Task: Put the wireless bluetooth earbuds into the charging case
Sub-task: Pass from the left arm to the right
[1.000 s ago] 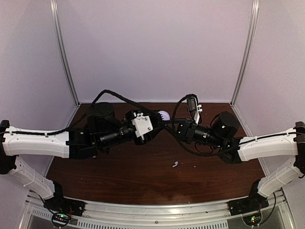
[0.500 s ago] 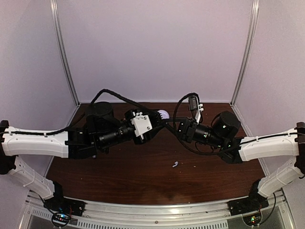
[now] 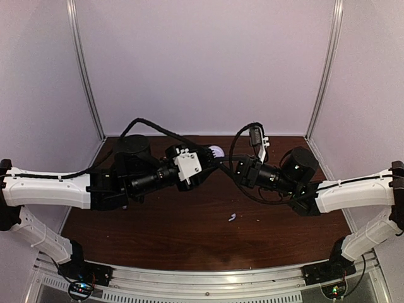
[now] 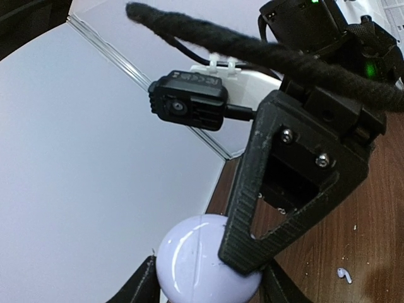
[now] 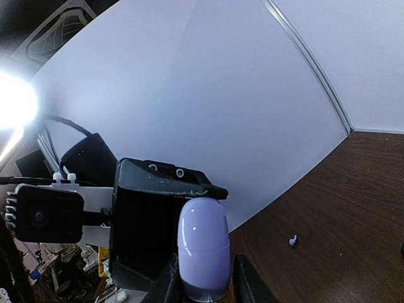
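The charging case [image 3: 216, 151], a closed pale lavender pebble, is held above the back of the table where both arms meet. In the left wrist view the charging case [image 4: 192, 265] sits between my left gripper's [image 4: 205, 283] two fingers, and a ribbed black finger [image 4: 252, 202] of the right gripper lies across its face. In the right wrist view the charging case [image 5: 203, 246] stands edge-on, with my right gripper [image 5: 205, 284] shut on its thin sides. Two earbuds lie on the wood; they show as a small earbud [image 4: 344, 274] and as a distant earbud [image 5: 293, 240].
The brown table [image 3: 189, 233] is boxed in by pale walls with metal corner posts [image 3: 88, 82]. A thick black cable [image 4: 265, 53] crosses the left wrist view. The left arm's body [image 5: 145, 221] stands right behind the case.
The right gripper's jaws have closed in on the case. Both arms have barely moved, and the earbuds on the table lie where they were.
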`<state>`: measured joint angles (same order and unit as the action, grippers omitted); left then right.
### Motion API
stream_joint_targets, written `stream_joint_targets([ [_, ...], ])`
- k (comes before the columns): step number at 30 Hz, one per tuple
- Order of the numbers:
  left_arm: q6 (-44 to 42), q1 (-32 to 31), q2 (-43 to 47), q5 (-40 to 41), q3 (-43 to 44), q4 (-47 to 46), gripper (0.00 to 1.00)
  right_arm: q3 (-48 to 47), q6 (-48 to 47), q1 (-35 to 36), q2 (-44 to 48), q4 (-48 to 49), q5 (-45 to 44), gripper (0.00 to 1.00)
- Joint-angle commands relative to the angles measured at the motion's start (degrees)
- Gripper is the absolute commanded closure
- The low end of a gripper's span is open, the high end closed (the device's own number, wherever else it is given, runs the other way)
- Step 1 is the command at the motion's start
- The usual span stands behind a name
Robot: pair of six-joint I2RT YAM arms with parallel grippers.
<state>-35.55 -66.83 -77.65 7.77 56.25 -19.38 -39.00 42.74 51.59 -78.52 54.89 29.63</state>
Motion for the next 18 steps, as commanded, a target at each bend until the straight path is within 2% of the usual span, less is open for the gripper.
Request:
stream_joint_targets([
  [1,-0.6,-0.2,-0.4,0.0,0.3,-2.1,0.64,-0.8,0.3,-0.4,-1.0,0.9,1.5,0.71],
  [4,-0.6,-0.2,-0.5,-0.1,0.4,-1.9,0.64,-1.0,0.3,-0.4,-1.3,0.9,2.0,0.73],
  [9,-0.6,-0.2,-0.7,0.0,0.4,-1.9,0.63,-1.2,-0.4,-0.4,-1.1,0.4,2.2,0.85],
  [10,-0.4,-0.2,-0.7,0.0,0.5,-1.9,0.6,-1.2,-0.5,-0.5,-1.0,0.2,2.1,0.87],
  [13,0.6,-0.2,-0.6,0.1,0.4,-1.7,0.4,-0.9,-1.1,-1.1,-0.5,-0.1,2.2,0.89],
  [18,4.6,-0.2,1.5,-0.2,-1.1,-1.6,0.16,0.0,-4.1,-2.9,1.4,-1.8,2.8,0.9],
])
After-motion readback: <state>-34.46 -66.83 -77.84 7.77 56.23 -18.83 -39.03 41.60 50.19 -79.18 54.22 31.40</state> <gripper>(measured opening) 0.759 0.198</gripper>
